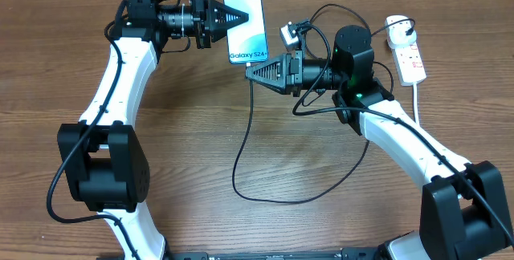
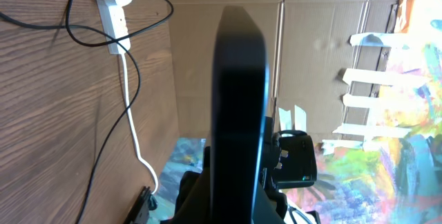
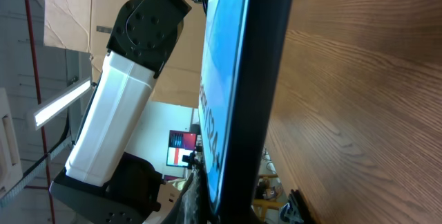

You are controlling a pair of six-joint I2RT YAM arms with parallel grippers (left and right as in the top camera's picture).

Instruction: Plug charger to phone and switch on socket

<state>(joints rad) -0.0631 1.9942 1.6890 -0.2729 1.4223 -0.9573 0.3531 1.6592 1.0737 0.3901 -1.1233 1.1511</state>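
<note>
overhead / left end effector [image 1: 231,19]: closed on the left long edge of the phone [image 1: 249,31].
overhead / phone: seen screen-up at the far side of the tabletop [image 1: 185,148], "Galaxy S24" text readable. It is lifted off the wood.
overhead / right end effector [image 1: 250,74]: jaws closed, tip pointed left, just below the phone's lower short edge.
overhead / charger [image 1: 250,107]: the black cable is seen leaving the right tip. It loops toward the near edge and runs back to the white adapter [image 1: 397,26]. The plug tip itself is not made out.
overhead / socket [image 1: 411,58]: laid at the right, well apart from the phone, with the adapter seated at its far end. The white cord [image 1: 418,103] is trailed toward the near edge. Switch position cannot be read.
left wrist / phone: seen edge-on as a dark slab in the centre, gripped at the bottom of the view. The socket and the black cable are visible at upper left.
right wrist / phone: seen edge-on and very close, blue screen facing left, wood at right. The fingers and the plug are not shown in this view.
</note>
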